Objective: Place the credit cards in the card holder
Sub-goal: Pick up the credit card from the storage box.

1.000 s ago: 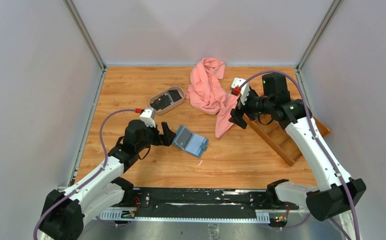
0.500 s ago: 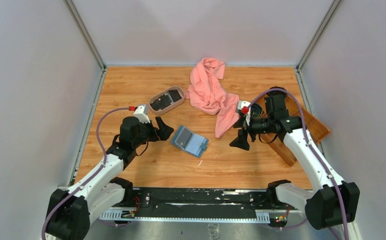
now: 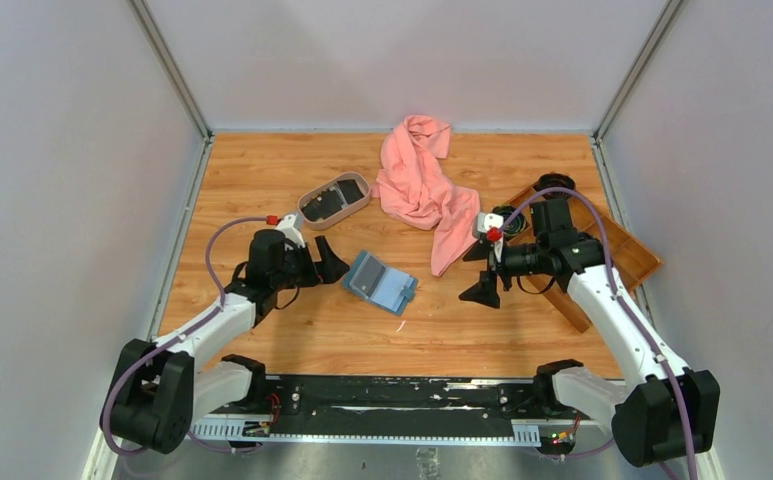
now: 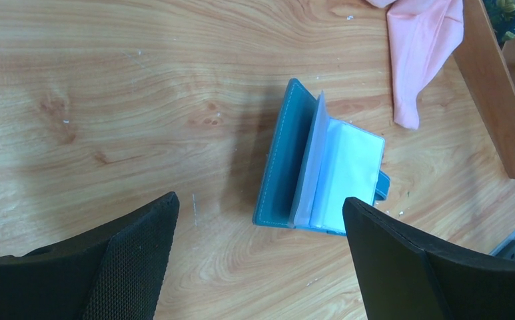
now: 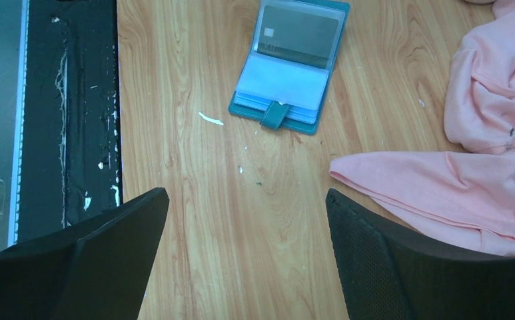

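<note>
The teal card holder (image 3: 382, 280) lies open on the wooden table between the two arms. A dark card (image 5: 298, 30) shows behind the clear sleeve of one half. Its tab clasp (image 5: 274, 115) points toward my right arm. More credit cards (image 3: 328, 203), dark ones, lie in the oval beige tray (image 3: 360, 181) behind the holder. My left gripper (image 3: 333, 262) is open just left of the holder (image 4: 321, 167), with bare wood between its fingers. My right gripper (image 3: 479, 273) hangs open to the holder's right, holding nothing, and faces the holder (image 5: 288, 63).
A pink cloth (image 3: 422, 185) sprawls from the back middle down to beside the right gripper. The brown wooden compartment tray (image 3: 617, 255) sits at the right, under the right arm. The black rail (image 3: 392, 395) runs along the near edge.
The right arm swung down and forward from above the wooden tray to well above the table right of the holder. The left arm settled lower, its gripper staying beside the holder.
</note>
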